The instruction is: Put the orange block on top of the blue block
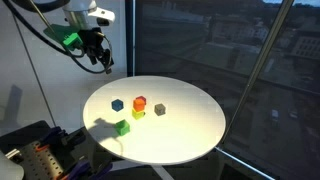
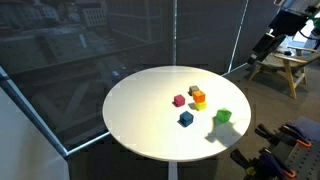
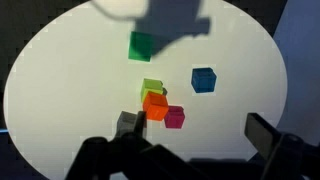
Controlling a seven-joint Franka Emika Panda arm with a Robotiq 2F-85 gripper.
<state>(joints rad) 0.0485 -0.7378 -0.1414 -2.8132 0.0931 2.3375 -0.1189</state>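
Note:
The orange block sits near the middle of the round white table, on top of a yellow cube. The blue block stands alone a short way from it. In the wrist view the orange block lies left of centre and the blue block to its upper right. My gripper hangs high above the table's edge, well away from the blocks. Its fingers are open and empty.
A green cube sits apart near the table edge. A grey cube and a maroon cube flank the orange one. Dark windows stand behind the table. A wooden armchair is beyond it.

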